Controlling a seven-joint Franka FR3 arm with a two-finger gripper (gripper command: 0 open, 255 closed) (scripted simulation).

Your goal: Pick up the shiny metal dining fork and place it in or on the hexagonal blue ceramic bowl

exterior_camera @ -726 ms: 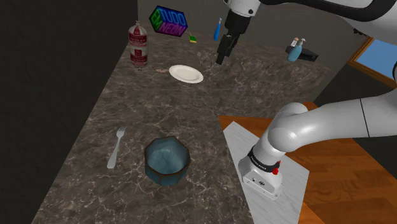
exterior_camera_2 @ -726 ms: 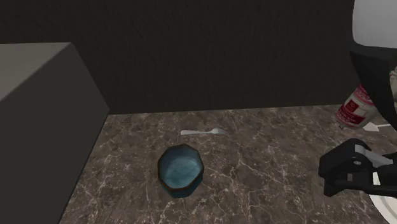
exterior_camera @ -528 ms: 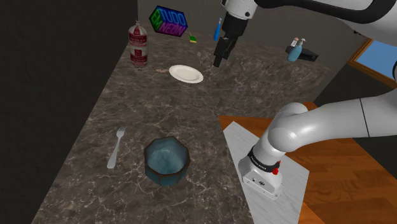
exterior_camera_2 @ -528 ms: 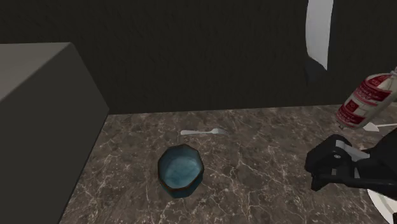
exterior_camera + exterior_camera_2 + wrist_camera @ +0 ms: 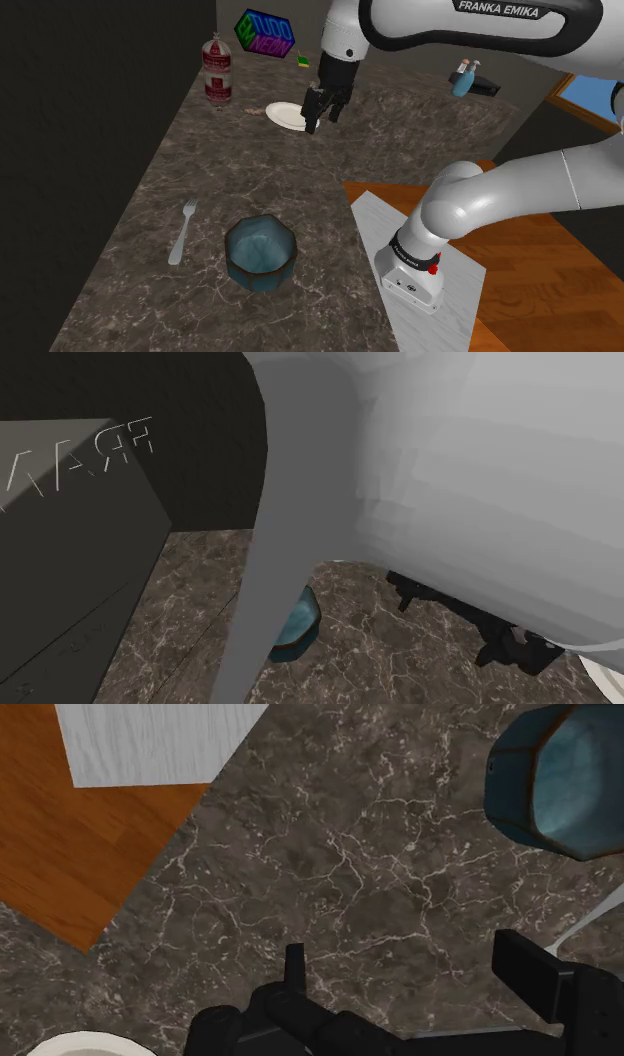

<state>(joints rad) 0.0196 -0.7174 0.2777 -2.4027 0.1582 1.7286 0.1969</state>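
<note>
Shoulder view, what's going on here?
The white arm has its hand open and empty above the marble counter, near the white plate. The fork lies untouched on the counter beside the blue bowl, apart from it. Nothing has been picked up yet.

Shoulder view: high beside the stand (image 5: 372, 215), facing down along the desk (image 5: 140, 230).
Second exterior view: pressed close against the arm (image 5: 450, 482), facing the desk.
Wrist view: near, facing down at the desk.
Shared: the blue bowl (image 5: 260, 252).
</note>
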